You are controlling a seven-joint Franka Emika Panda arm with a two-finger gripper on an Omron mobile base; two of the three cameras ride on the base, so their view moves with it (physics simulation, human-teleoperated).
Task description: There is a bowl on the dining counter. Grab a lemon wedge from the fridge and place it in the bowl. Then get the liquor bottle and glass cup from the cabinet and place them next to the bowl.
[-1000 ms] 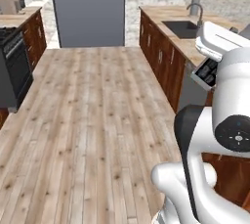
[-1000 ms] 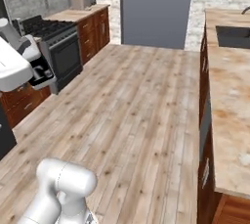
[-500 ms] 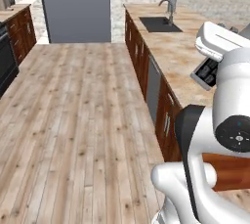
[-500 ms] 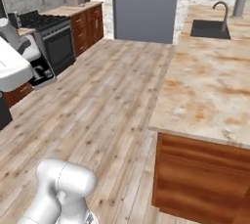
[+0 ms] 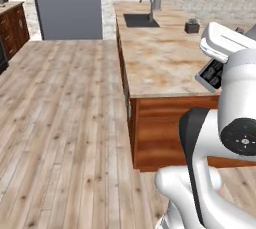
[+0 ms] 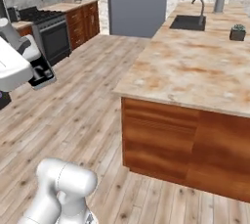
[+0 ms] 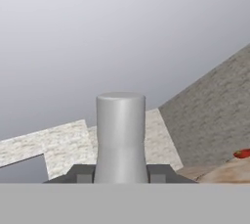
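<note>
Your end effector [image 7: 120,173] is clamped on a grey cylinder with a narrower neck, apparently the liquor bottle [image 7: 120,137], standing upright between its fingertips [image 7: 84,175]. You can see the held-up hand above the tabletop [image 5: 160,58], whose sink [image 5: 141,20] and small potted plant [image 6: 237,32] sit far back. A grey doorway stands beyond.

No text, label, brand, number or sign is legible on anything.

You have the counter [image 5: 165,63] ahead-right, sink [image 5: 141,20] at its far end, small plant [image 6: 238,32] right of it, grey doorway behind, stove [image 6: 51,34] far left.
</note>
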